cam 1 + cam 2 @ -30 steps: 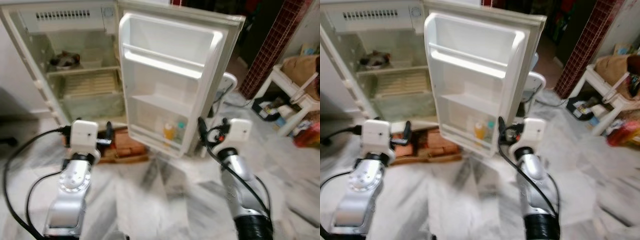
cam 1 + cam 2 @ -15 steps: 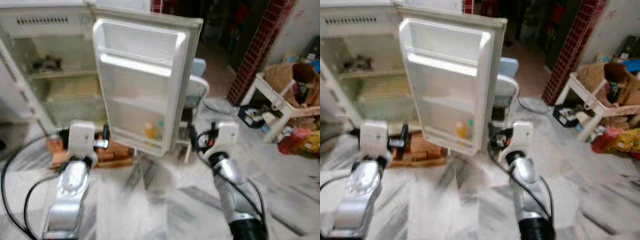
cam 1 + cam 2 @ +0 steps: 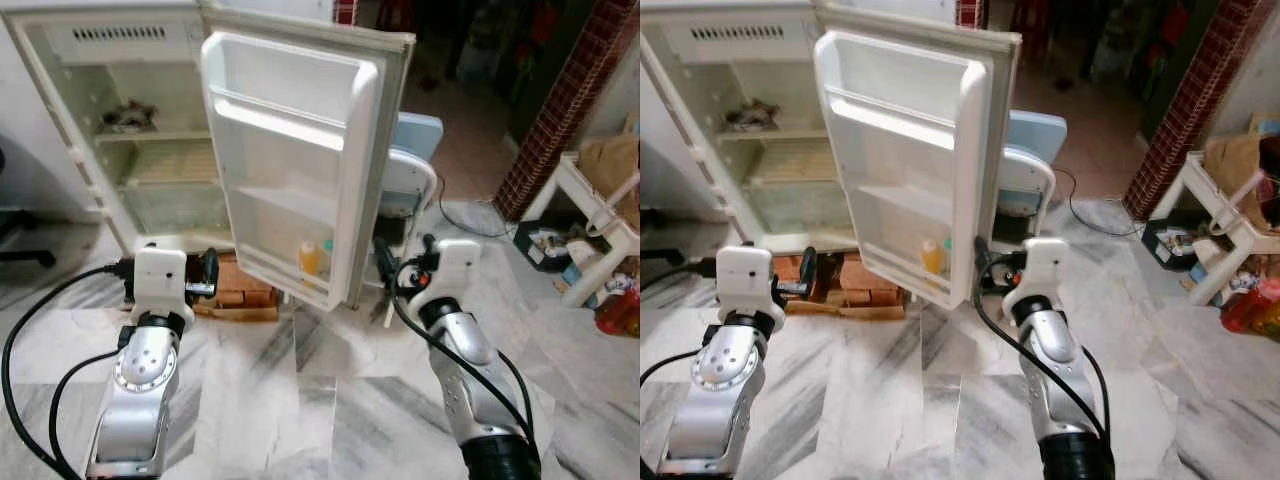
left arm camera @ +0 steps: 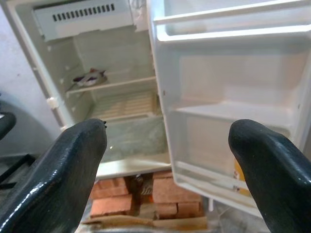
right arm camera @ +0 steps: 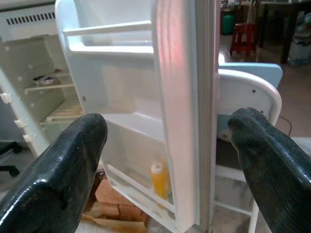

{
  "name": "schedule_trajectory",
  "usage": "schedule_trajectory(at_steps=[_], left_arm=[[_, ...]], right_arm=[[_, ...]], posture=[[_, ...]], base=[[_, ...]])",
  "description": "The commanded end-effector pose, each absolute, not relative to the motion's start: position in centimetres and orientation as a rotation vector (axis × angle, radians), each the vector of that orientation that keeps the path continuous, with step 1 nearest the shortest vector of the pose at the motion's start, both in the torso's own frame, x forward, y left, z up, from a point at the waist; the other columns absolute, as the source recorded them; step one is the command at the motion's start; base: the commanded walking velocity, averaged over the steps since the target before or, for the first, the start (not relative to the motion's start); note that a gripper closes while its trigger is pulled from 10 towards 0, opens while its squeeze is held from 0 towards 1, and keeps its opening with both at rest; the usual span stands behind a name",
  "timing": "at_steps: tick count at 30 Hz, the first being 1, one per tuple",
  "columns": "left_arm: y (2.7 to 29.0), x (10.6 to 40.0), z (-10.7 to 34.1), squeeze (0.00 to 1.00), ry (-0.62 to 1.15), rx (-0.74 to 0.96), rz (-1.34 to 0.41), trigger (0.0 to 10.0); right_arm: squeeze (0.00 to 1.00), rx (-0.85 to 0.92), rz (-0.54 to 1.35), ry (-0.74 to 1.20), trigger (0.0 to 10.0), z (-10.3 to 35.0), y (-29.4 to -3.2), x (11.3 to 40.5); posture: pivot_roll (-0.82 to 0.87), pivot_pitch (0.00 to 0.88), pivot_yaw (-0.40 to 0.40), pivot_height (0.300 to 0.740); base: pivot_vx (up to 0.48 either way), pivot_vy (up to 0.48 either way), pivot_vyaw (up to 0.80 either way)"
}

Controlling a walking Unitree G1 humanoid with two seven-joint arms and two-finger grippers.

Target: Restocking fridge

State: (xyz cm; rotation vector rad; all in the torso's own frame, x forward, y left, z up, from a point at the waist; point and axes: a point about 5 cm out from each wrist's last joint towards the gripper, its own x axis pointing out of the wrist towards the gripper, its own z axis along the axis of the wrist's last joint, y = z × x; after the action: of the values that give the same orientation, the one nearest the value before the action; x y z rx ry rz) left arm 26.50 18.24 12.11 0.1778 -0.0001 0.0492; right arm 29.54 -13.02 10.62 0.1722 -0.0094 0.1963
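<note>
A small white fridge [image 3: 60,120] stands open ahead, raised on red bricks [image 3: 240,290]. Its door [image 3: 290,160] swings out toward me, and a yellow bottle [image 3: 311,259] and a small teal item [image 3: 327,248] sit in the lowest door shelf. A dark bundle [image 3: 128,117] lies on the upper inner shelf. My left gripper [image 3: 207,273] is open and empty, held low in front of the bricks. My right gripper [image 3: 400,275] is open and empty, level with the door's outer edge [image 5: 177,111].
A pale blue and white chair [image 3: 410,165] stands behind the door. A white rack [image 3: 600,215] with bags and clutter sits at the right, near a brick-tiled pillar [image 3: 560,100]. Marble floor [image 3: 320,390] spreads in front of me.
The camera has swung and steadied, so the whole scene shifted and sharpened. Both arms keep the same raised pose with their fingers apart.
</note>
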Motion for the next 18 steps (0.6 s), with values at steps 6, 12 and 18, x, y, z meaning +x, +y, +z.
schedule_trajectory(at_steps=[6,12,18], left_arm=[[17.94,26.62,12.58,0.0,-0.019,0.175,0.025,10.0],[17.86,26.56,12.49,0.0,-0.016,0.171,0.021,10.0],[17.68,26.46,12.19,0.0,0.003,0.175,0.023,10.0]], right_arm=[[0.0,0.156,0.185,-0.035,10.0,11.1,-13.3,29.73],[0.0,0.158,0.181,-0.044,10.0,11.24,-13.4,29.81],[0.0,0.163,0.182,-0.045,10.0,11.19,-13.42,29.73]], posture=[[0.08,0.015,-0.031,0.74],[0.08,0.019,-0.033,0.74],[0.08,0.02,-0.033,0.74]], base=[[0.466,0.0,0.0],[0.48,0.0,0.0],[0.452,0.0,0.0]])
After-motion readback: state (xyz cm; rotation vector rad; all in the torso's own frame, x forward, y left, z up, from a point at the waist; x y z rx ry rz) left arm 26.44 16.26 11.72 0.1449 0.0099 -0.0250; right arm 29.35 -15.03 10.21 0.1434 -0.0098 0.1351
